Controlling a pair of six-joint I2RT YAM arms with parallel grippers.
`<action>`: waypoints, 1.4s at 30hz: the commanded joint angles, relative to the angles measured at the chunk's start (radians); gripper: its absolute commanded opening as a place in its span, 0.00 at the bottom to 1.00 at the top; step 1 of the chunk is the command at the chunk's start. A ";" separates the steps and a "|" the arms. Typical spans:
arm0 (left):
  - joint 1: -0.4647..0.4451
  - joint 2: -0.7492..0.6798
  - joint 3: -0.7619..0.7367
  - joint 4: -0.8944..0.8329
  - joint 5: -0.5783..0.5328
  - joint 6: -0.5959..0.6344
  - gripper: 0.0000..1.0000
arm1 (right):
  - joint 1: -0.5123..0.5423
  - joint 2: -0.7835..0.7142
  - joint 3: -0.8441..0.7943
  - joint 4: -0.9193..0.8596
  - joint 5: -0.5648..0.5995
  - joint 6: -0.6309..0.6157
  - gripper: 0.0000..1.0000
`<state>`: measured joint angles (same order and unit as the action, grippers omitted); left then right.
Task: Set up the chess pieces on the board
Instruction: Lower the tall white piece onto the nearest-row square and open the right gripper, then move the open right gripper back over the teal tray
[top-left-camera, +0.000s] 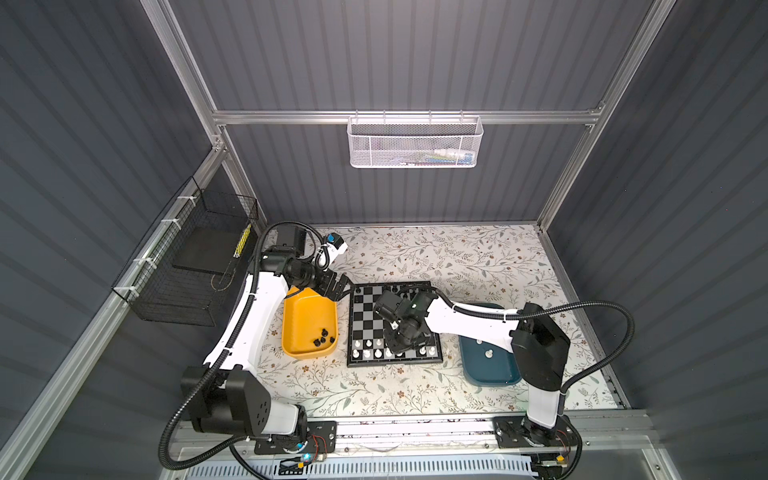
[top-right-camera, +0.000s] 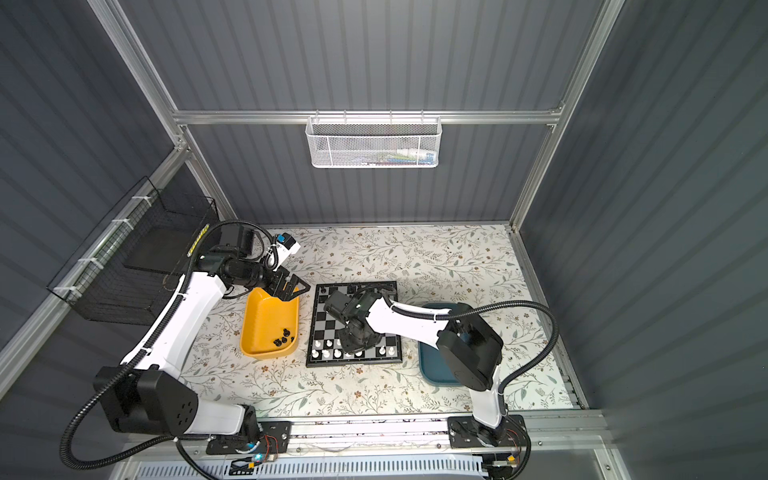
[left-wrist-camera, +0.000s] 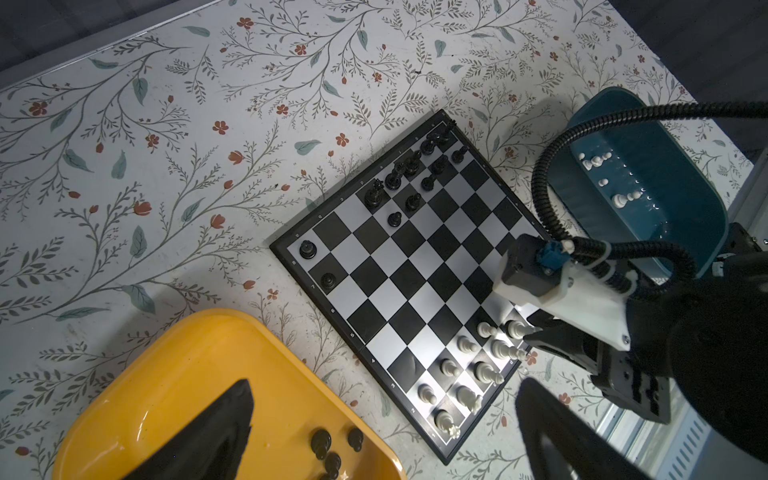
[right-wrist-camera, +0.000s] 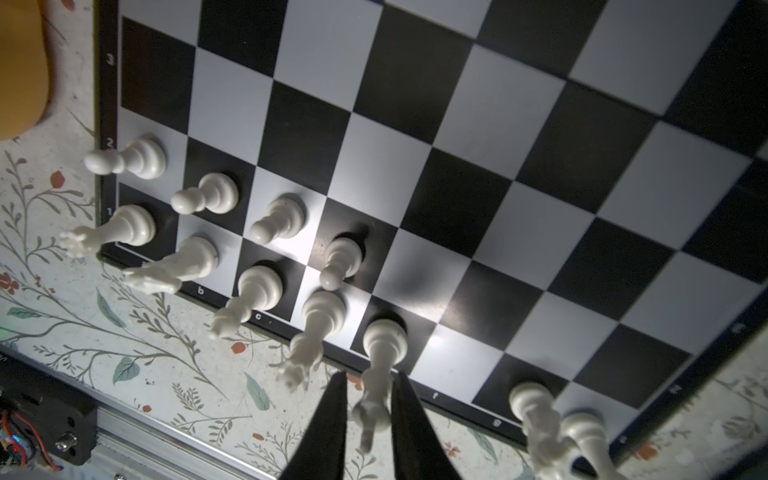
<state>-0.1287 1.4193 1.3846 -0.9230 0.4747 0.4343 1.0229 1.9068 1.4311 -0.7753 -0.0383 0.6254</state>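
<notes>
**Nearly set: white king on its square, gaps left in both camps**

The right gripper (right-wrist-camera: 370, 376) points down at the near edge of a square chessboard of black and silver-grey chequers with a black rim (right-wrist-camera: 457, 199). Between its two black fingers (right-wrist-camera: 332, 415) rises the crown of a tall white plastic king (right-wrist-camera: 384, 345), whose round base stands on its home square. The fingers sit close on either side. Whether they pinch the king or have let go cannot be told (only hairline gaps show).

Beside one finger stand eight more small white plastic chessmen (right-wrist-camera: 212, 193), four back-rank men and four pawns. Beside the other finger one square is bare, then come two more white men. The pawn squares on that side are bare.

The left gripper (top-left-camera: 343, 286) hangs over the far end of a yellow plastic tray (left-wrist-camera: 174, 374), fingers (left-wrist-camera: 224, 419) spread wide and holding nothing. Under them lie a few small black plastic chessmen (left-wrist-camera: 321, 442). Beyond the fingertips, about a dozen black men fill most of the far two ranks.

The job looks about two-thirds done. What remains is probably the loose white men in a teal plastic tray (left-wrist-camera: 665, 174) and the black ones in the yellow tray.
</notes>
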 joint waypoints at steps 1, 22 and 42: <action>0.001 -0.011 -0.008 -0.011 0.008 0.002 1.00 | 0.005 0.022 -0.014 -0.010 0.009 0.005 0.26; 0.001 -0.010 -0.002 -0.012 0.002 0.004 1.00 | 0.008 -0.033 0.013 -0.058 0.042 -0.006 0.31; 0.001 -0.004 0.014 -0.025 -0.005 0.016 1.00 | 0.014 -0.112 0.085 -0.149 0.082 -0.045 0.33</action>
<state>-0.1287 1.4193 1.3846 -0.9241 0.4717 0.4347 1.0306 1.8538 1.4769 -0.8528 -0.0029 0.5980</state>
